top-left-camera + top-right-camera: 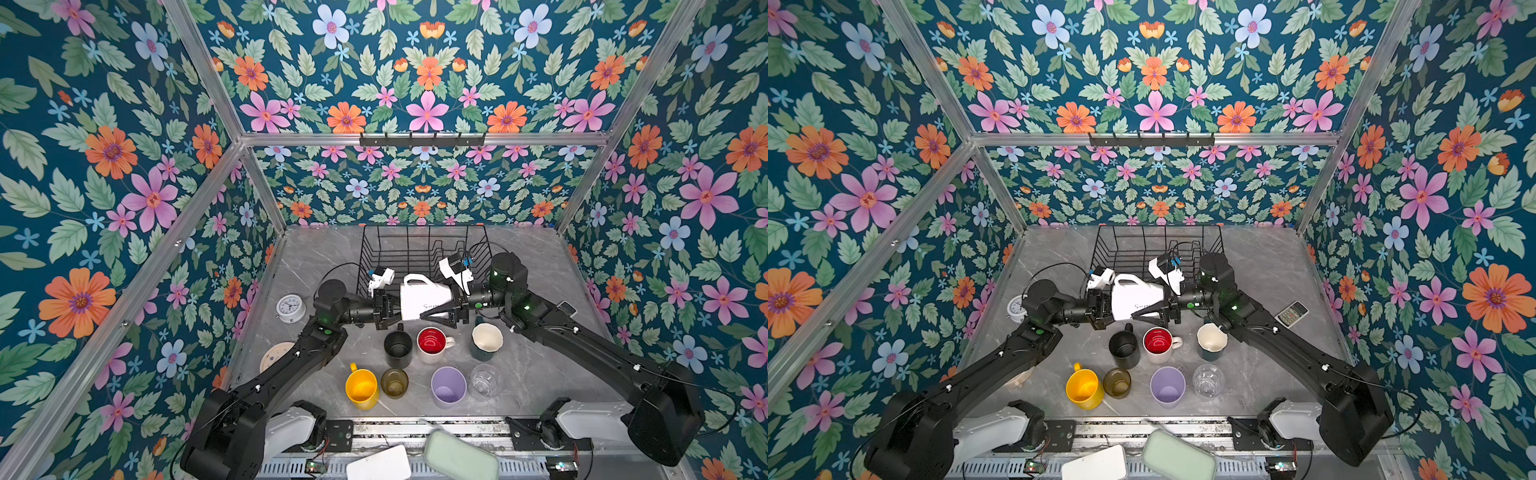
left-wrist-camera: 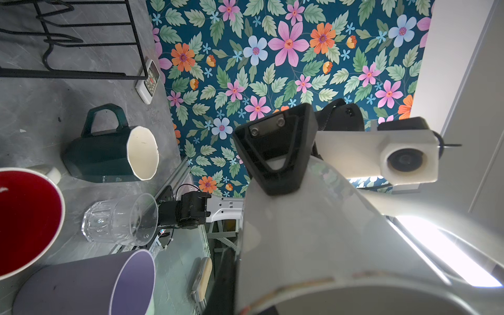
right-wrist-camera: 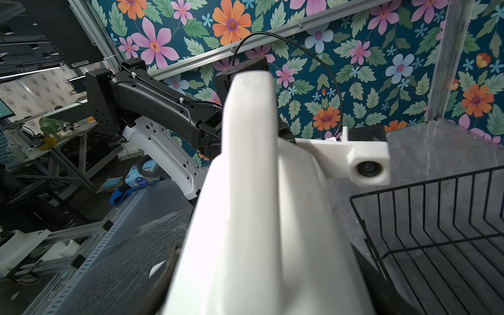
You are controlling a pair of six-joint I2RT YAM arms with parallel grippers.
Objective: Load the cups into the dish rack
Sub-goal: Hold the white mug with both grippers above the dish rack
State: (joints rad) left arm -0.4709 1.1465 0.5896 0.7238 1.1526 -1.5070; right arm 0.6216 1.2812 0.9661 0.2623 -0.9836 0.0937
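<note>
Down at the near edge of the grey table (image 1: 324, 257) there's a row of four, all standing upright: yellow mug (image 1: 361, 388), olive glass (image 1: 394, 383) just beside it, then the lilac tumbler (image 1: 448, 386) and the clear glass (image 1: 485, 380). One row back stand the black mug (image 1: 398, 347), the red-inside white mug (image 1: 432, 343) and the teal mug (image 1: 486, 340) with its cream inside, the right arm passing just beside that last one. And above that row is the action: the white mug (image 1: 424, 297) hangs on its side in the air, stretched between the two arms, with its handle on the side toward the rack in both top views. The left gripper (image 1: 392, 305) is clamped tight on the mug's open end (the left wrist view looks straight along the mug's wall from there). The right gripper (image 1: 440, 305) comes in from the opposite side, its jaws apart and straddling the base end; one black finger (image 2: 272, 152) lies against the mug, but whether the pair is actually pressing cannot be told. Just behind the mug sits the dish rack (image 1: 415, 249), square on the table against the back wall. Off to the left, a round white clock (image 1: 290, 308) stands by the left arm's elbow, and a remote (image 1: 1292, 312) lies out to the right.
</note>
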